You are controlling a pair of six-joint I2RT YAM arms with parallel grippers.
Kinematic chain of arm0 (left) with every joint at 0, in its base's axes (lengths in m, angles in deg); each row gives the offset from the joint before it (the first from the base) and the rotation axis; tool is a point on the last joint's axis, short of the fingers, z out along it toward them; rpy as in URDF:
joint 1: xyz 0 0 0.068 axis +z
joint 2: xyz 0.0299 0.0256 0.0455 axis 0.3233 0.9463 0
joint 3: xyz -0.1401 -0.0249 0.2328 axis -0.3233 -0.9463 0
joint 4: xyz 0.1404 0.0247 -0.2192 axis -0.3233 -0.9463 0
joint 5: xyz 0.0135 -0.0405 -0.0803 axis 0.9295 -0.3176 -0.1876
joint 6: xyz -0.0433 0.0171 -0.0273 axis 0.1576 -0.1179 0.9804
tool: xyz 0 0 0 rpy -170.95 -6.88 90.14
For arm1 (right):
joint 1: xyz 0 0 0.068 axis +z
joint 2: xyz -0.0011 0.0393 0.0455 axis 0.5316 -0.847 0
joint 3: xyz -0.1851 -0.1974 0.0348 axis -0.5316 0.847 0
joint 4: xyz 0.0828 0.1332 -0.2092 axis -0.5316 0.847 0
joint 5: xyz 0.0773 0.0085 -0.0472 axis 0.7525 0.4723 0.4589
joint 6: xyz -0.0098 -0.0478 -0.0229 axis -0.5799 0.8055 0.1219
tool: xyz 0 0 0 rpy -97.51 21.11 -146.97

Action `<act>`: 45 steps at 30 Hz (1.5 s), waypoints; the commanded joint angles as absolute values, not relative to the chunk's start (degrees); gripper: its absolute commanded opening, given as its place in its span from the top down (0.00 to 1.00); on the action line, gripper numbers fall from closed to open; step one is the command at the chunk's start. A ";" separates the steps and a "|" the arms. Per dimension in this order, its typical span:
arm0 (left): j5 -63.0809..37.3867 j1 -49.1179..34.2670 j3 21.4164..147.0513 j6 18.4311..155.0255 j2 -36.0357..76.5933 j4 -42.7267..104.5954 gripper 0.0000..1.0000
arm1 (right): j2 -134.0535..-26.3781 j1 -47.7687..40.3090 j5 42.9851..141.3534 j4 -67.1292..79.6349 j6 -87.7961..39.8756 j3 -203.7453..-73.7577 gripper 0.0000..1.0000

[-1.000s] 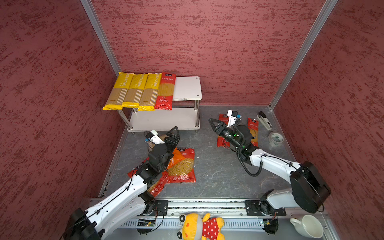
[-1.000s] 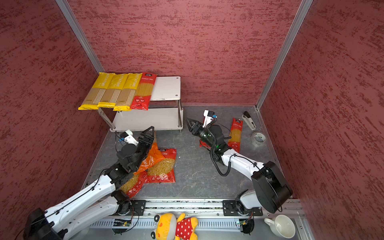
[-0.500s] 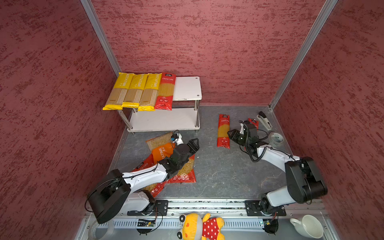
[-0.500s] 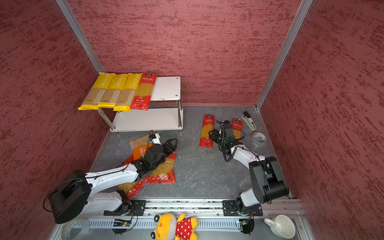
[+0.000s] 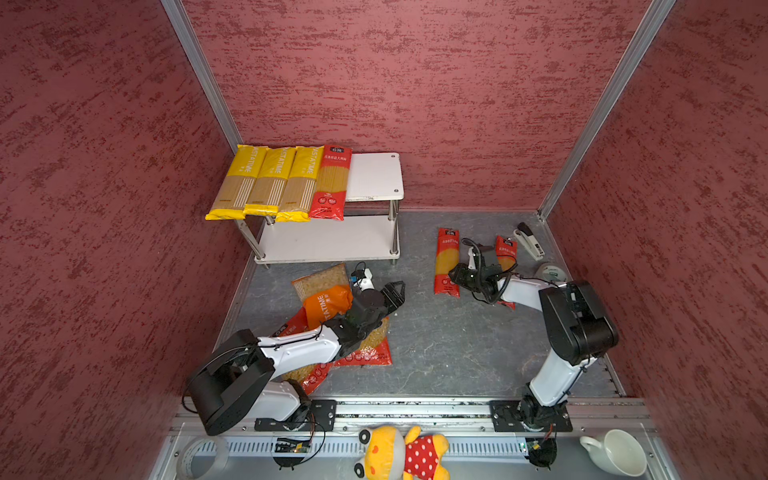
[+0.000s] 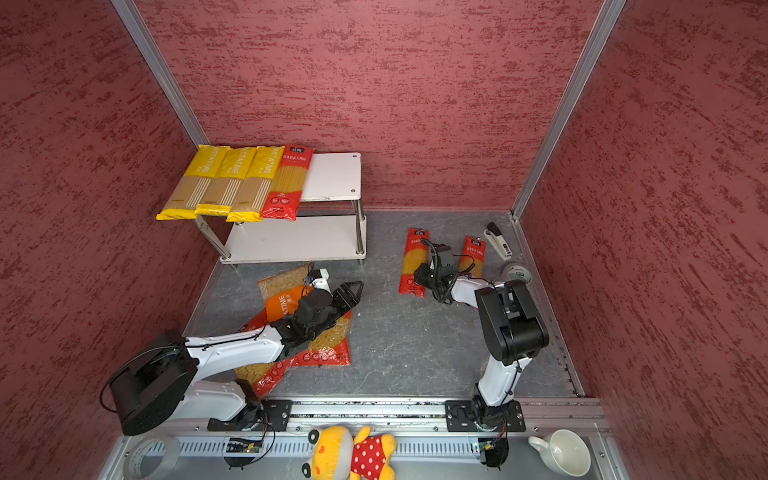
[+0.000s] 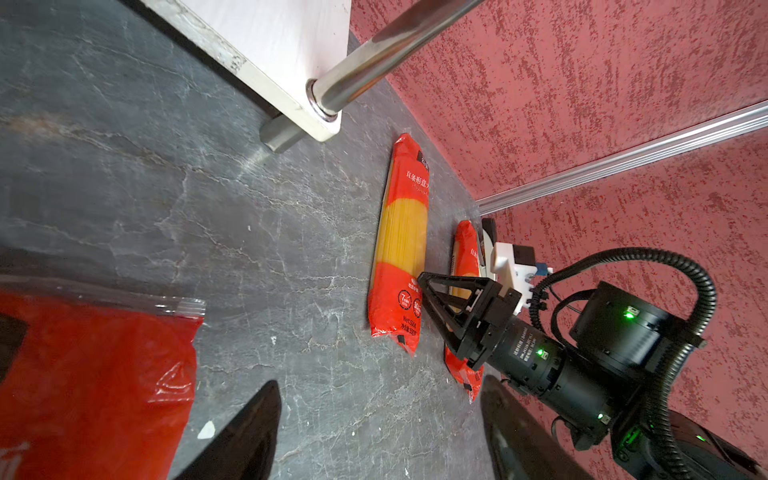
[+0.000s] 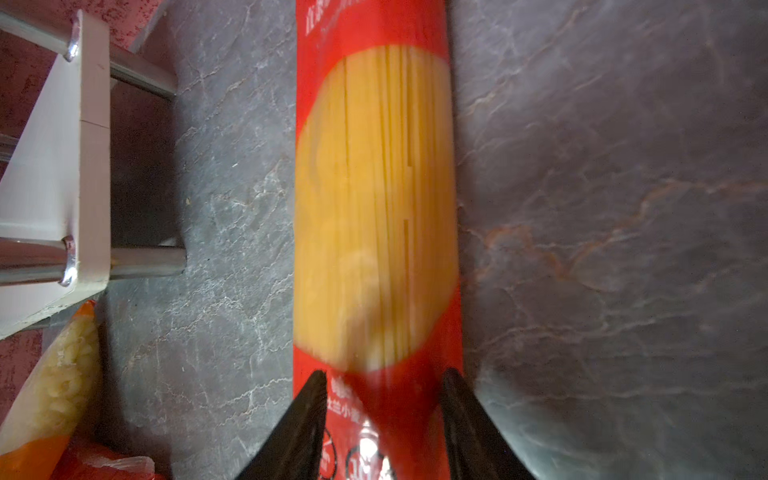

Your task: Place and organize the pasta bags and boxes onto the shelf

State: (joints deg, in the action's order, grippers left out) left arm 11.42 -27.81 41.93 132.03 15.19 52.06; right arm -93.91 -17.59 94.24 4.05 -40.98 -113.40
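Note:
The shelf [image 5: 376,174] holds three yellow pasta boxes [image 5: 266,183] and one red pasta box [image 5: 330,183] side by side on its top board. Two more red pasta boxes [image 5: 446,257] [image 5: 505,249] lie on the floor to the right. My right gripper [image 8: 382,415] [image 5: 455,276] is open over the near end of the left one [image 8: 374,187], a fingertip above each long edge. The orange bag [image 5: 326,301] lies on two red bags [image 5: 365,349] [image 5: 309,374]. My left gripper [image 5: 397,291] [image 7: 382,436] is open and empty, low over bare floor just right of the bags.
A stapler [image 5: 528,245] and a tape roll [image 5: 550,272] lie by the right wall. In front of the rail are a plush toy [image 5: 399,453], a white cup [image 5: 615,453] and another tape roll [image 5: 199,457]. The shelf's lower board [image 5: 328,239] is bare.
My right gripper drew back from the middle, uncovering the left red box, and now sits at that box's near end. My left arm dropped low and swung right, off the bags.

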 commanded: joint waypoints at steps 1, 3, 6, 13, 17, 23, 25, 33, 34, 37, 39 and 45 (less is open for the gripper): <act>11.56 -27.89 42.01 130.78 14.42 53.26 0.25 | -94.72 -17.61 96.50 5.31 -40.31 -112.40 0.62; 11.29 -27.89 42.03 130.84 14.62 53.45 0.25 | -94.60 -17.46 96.95 4.69 -40.64 -110.86 0.68; 11.03 -27.82 42.02 130.88 14.99 53.63 0.25 | -94.05 -16.94 97.15 4.00 -40.88 -108.31 0.77; 10.94 -27.84 42.22 130.81 15.80 53.58 0.25 | -92.41 -16.77 97.19 4.43 -40.23 -105.03 0.91; 10.20 -27.80 42.88 130.23 17.08 53.57 0.25 | -90.21 -15.94 98.37 5.73 -40.54 -104.06 0.95; 7.86 -27.86 44.01 129.41 20.87 56.83 0.25 | -85.23 -11.86 98.73 8.51 -42.21 -100.38 0.95; 6.88 -27.88 44.64 129.26 22.33 57.20 0.25 | -83.36 -9.38 98.40 10.11 -43.14 -98.96 0.95; 2.93 -28.22 48.29 127.20 28.26 57.09 0.26 | -73.99 -7.59 106.40 13.33 -41.92 -96.79 0.75; 2.56 -28.39 49.15 126.30 28.97 56.24 0.26 | -73.12 -9.31 108.01 13.85 -41.25 -97.69 0.70; 1.43 -28.90 52.19 123.29 30.97 50.86 0.27 | -72.82 -14.82 110.72 12.83 -40.92 -98.85 0.62; 1.26 -29.29 53.16 122.16 32.00 49.47 0.27 | -74.59 -16.68 110.10 12.36 -40.23 -99.56 0.60; -0.87 -29.44 54.41 121.17 36.26 48.62 0.30 | -82.07 -17.87 110.41 5.12 -41.04 -100.08 0.55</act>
State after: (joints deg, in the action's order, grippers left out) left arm 0.84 -29.34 53.60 123.31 34.16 51.05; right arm -80.12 -17.65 108.47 8.86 -41.37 -99.37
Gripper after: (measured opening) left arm 0.699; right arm 0.442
